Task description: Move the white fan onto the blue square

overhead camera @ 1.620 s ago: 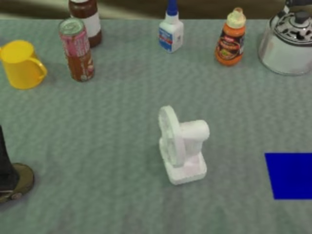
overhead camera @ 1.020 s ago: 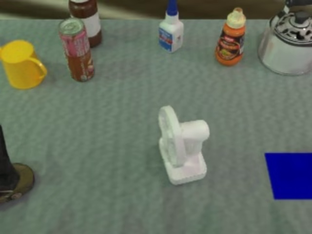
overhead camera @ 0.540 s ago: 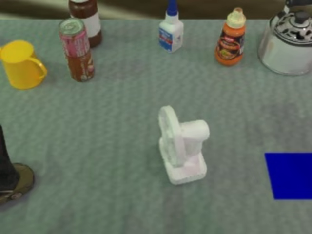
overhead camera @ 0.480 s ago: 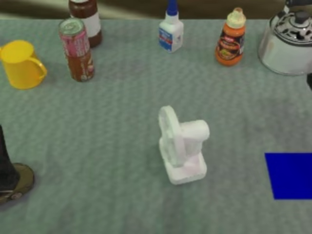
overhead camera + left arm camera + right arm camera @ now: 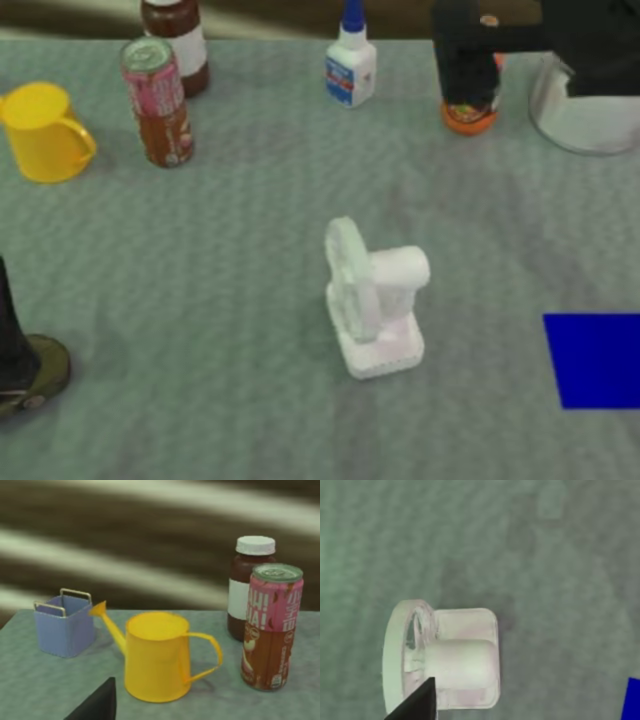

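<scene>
The white fan (image 5: 374, 300) stands upright at the table's middle on its square base, its round grilled head towards the left. In the right wrist view the fan (image 5: 445, 652) is seen from above, with a sliver of the blue square (image 5: 634, 697) at the edge. The blue square (image 5: 595, 360) lies flat at the right edge, well apart from the fan. My right gripper (image 5: 468, 65) hangs high over the back right, far from the fan, holding nothing. My left arm (image 5: 15, 350) is parked out of the top view.
Along the back stand a yellow watering can (image 5: 40, 130), a pink can (image 5: 158, 100), a brown jar (image 5: 177, 35), a glue bottle (image 5: 350, 65), an orange bottle (image 5: 470, 118) partly hidden by my right arm, and a steel kettle (image 5: 585, 115). A blue basket (image 5: 65, 625) shows in the left wrist view.
My right arm has swung in from the right edge and now covers the orange bottle's top and part of the kettle. The fan and left arm have not moved.
</scene>
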Available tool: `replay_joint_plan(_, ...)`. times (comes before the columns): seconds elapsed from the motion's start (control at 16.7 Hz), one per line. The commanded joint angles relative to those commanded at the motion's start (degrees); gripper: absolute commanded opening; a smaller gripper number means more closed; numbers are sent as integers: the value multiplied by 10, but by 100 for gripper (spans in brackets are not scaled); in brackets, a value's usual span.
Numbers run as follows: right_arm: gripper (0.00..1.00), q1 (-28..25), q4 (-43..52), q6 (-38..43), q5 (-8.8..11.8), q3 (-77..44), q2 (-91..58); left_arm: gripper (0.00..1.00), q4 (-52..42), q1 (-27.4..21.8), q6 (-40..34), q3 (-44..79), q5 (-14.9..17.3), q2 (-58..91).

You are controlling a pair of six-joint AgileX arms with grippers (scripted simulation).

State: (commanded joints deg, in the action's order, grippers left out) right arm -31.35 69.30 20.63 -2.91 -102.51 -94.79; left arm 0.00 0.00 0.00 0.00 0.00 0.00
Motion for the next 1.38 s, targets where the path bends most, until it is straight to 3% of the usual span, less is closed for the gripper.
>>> replay_joint_plan(0.3, 100, -74, 144, 53, 13, -205, -210, 100, 0, 0, 0, 0, 0, 0)
replay_joint_plan(0.6, 100, -120, 236, 86, 25, -317, -345, 100, 0, 0, 0, 0, 0, 0)
replay_joint_plan(1.08, 100, -124, 247, 90, 27, -329, -365, 100, 0, 0, 0, 0, 0, 0)
replay_joint_plan(1.38, 100, -126, 173, 89, 28, -233, -346, 100, 0, 0, 0, 0, 0, 0)
